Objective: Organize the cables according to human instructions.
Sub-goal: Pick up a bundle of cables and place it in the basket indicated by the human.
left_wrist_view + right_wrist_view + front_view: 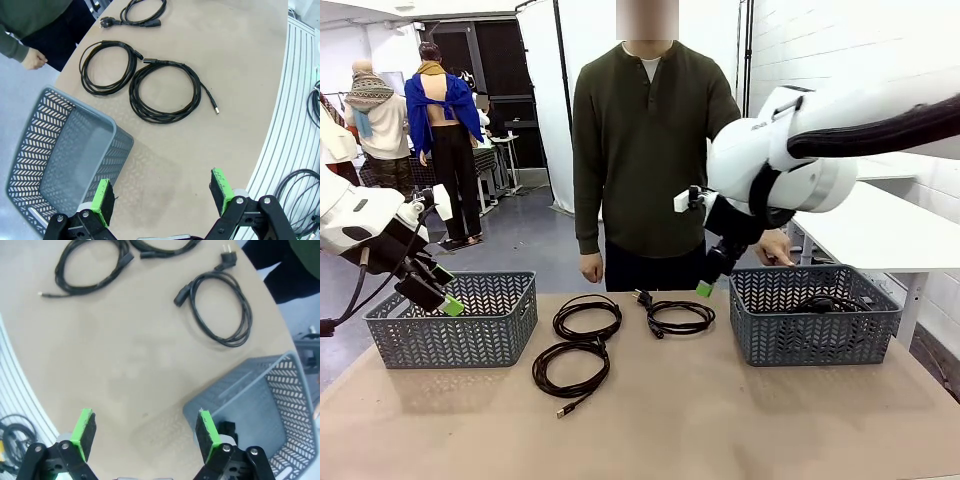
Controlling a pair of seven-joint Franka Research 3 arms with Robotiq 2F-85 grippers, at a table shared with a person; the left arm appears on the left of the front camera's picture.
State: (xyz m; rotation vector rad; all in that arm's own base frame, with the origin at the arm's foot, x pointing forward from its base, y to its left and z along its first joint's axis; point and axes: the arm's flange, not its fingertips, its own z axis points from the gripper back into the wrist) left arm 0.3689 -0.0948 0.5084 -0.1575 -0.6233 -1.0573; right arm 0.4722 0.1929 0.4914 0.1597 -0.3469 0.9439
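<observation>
Lying on the table (pixel 200 165), three thin black cables (pixel 135 97) form round coils.

Quick headcount: four coiled black cables on the table and in the baskets. One cable (pixel 825 301) sits inside the right basket (pixel 810 340). The other three are on the table (pixel 720 420) to that basket's left: the power cable (pixel 680 316) with a wall plug is nearest it, then the smaller coil (pixel 587 318) and the bigger coil (pixel 570 368) farther out. Two grey plastic baskets, with the left basket (pixel 460 335) farthest from the right basket. Two grippers, the left gripper (pixel 162 200) and the right gripper (pixel 145 435), each with two green-padded fingers (pixel 102 200), so four fingers. One person (pixel 640 150), with two hands showing: right hand (pixel 590 267) and left hand (pixel 777 249). One work table.
</observation>
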